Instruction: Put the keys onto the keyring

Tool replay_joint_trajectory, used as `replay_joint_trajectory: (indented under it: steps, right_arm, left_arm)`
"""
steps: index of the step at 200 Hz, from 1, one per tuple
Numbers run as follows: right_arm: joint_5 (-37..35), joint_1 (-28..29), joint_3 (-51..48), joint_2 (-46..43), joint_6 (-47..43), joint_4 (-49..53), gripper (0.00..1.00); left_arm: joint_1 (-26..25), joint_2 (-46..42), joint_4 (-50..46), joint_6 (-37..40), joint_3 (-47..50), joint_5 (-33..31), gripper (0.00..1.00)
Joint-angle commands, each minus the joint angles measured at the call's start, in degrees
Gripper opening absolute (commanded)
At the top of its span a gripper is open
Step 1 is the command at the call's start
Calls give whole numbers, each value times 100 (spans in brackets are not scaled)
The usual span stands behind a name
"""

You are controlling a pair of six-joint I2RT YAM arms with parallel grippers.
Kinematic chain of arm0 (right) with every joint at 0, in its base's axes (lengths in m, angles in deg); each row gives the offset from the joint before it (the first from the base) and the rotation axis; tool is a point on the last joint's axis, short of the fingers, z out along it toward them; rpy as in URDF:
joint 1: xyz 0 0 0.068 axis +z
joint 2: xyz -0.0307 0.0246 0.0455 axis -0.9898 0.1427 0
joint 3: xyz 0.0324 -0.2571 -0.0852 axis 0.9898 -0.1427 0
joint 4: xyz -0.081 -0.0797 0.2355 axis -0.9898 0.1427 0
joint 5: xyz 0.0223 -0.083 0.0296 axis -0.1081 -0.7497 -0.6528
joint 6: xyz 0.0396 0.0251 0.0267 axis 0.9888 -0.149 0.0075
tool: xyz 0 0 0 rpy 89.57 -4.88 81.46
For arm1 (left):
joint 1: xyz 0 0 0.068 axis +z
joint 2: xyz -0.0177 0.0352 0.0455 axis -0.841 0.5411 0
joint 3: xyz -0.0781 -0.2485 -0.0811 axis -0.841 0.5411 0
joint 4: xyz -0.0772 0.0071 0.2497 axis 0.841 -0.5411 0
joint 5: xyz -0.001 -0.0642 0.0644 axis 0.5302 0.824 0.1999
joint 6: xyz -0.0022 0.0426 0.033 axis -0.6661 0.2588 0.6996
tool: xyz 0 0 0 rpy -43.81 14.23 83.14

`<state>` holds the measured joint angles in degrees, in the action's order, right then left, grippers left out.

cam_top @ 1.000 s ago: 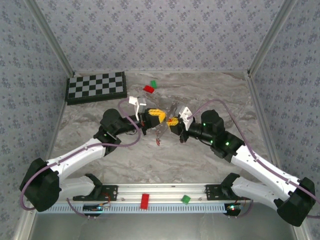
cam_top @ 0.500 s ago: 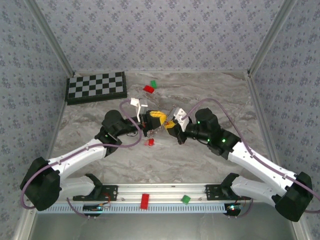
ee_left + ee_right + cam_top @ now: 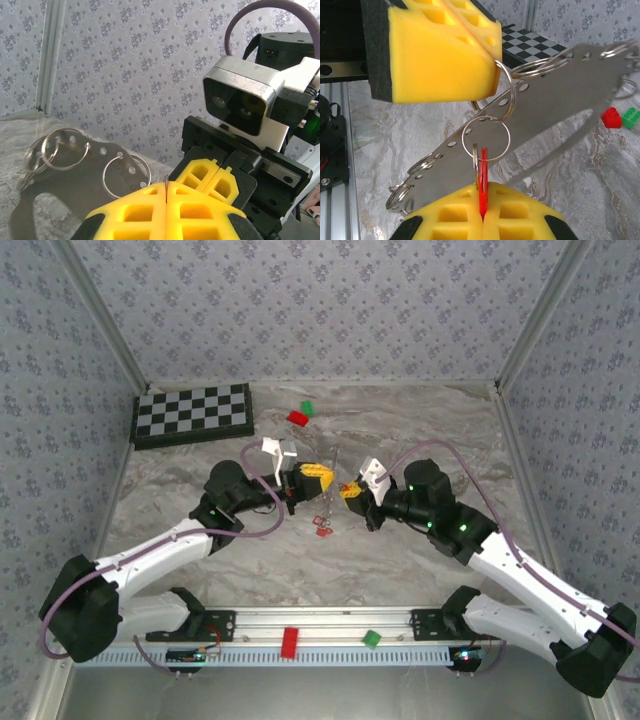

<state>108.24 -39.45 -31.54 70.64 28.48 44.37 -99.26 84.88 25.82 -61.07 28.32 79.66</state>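
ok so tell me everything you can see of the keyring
The keyring is a flat, dull grey strip that looks metallic. Small holes run along its edges, and several silvery split rings are threaded through them. It hangs tilted in the air over the marble table, apparently clear of it. The left claw is shut on one ring at its upper edge. A lower ring meets the red key pinched in the right claw.

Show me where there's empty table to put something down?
Bare table stretches from the red block and green block to the right wall, and midway along the front rail. The middle is crowded: left hand, right hand and keys.
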Motion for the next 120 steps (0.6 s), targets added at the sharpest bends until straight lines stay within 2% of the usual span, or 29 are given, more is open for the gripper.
replay_joint_trajectory:
  steps: [1,82,120]
  right_arm:
    - [16,-26,310,31,-138,212,0]
    - [18,-52,542,92,-288,449,0]
    - [83,-261,543,-73,-315,640,0]
  left_arm:
    - [-36,49,195,44,-186,155,0]
    - [-88,203,-102,247,-251,284,0]
    - [-89,87,-295,386,-243,312,0]
